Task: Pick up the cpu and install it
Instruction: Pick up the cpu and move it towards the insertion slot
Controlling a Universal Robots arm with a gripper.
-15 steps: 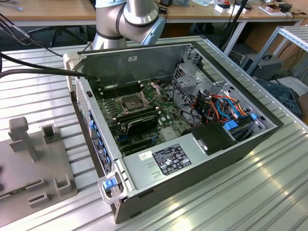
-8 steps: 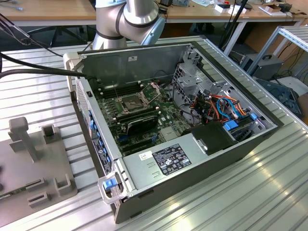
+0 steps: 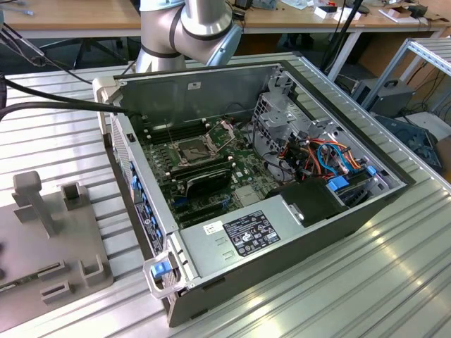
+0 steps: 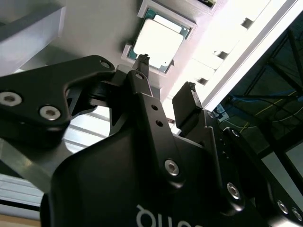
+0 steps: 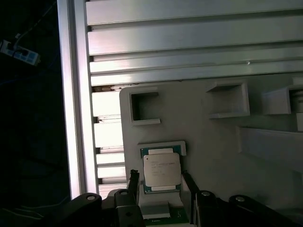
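The cpu (image 5: pixel 162 171) is a small square chip with a pale metal top and a green edge. It lies flat in a shallow holder on the grey fixture plate (image 5: pixel 213 151). In the second wrist view the cpu (image 4: pixel 157 41) glares bright. My gripper (image 5: pixel 162 183) is open above the chip, one black finger (image 5: pixel 134 182) on either side of it, nothing held. The same open gripper (image 4: pixel 165 74) shows in the second wrist view, short of the chip. Inside the open computer case (image 3: pixel 232 243), the dark square socket (image 3: pixel 192 149) sits on the motherboard with its metal frame raised.
The grey fixture plate (image 3: pixel 49 243) with upright blocks and pockets lies at the exterior view's left on the ribbed aluminium table (image 3: pixel 394 282). The arm's base (image 3: pixel 187 28) stands behind the case. Cables, a drive cage and a power supply (image 3: pixel 246 236) crowd the case.
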